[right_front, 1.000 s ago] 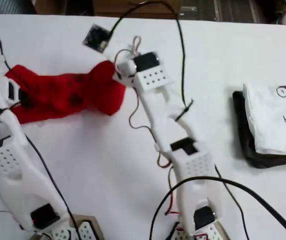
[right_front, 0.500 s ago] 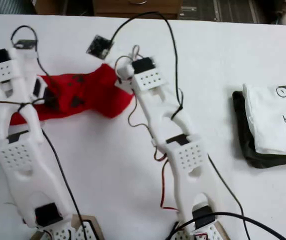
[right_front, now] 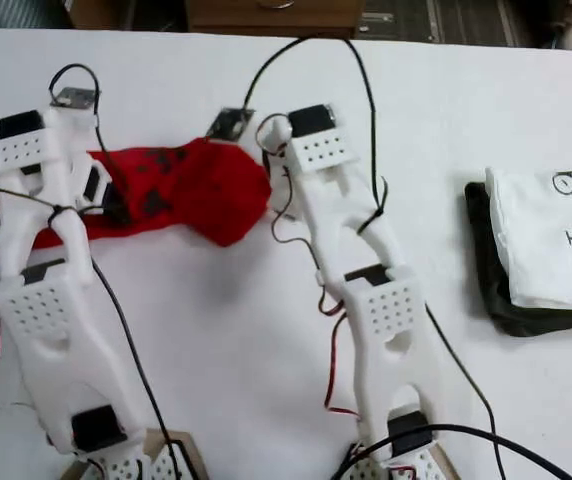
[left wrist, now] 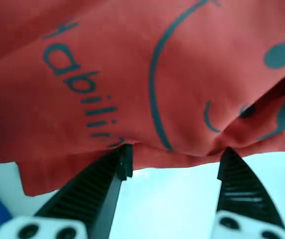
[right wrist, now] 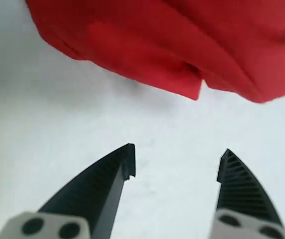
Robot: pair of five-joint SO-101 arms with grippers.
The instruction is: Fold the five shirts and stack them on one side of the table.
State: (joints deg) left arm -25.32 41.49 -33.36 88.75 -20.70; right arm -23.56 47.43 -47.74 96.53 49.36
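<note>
Right pincer [right wrist: 177, 149] now off red shirt [right_front: 206, 185]

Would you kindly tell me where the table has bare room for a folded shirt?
Bare white table lies between the left arm and right arm, below the crumpled red shirt, and along the far edge beyond the folded white-on-black shirt stack. Around the red shirt it is crowded.

A white table [right_front: 206, 330] is spreading across the high view, soft shadows are lying on it, and a brown wooden cabinet [right_front: 271, 14] is standing beyond its far edge.
</note>
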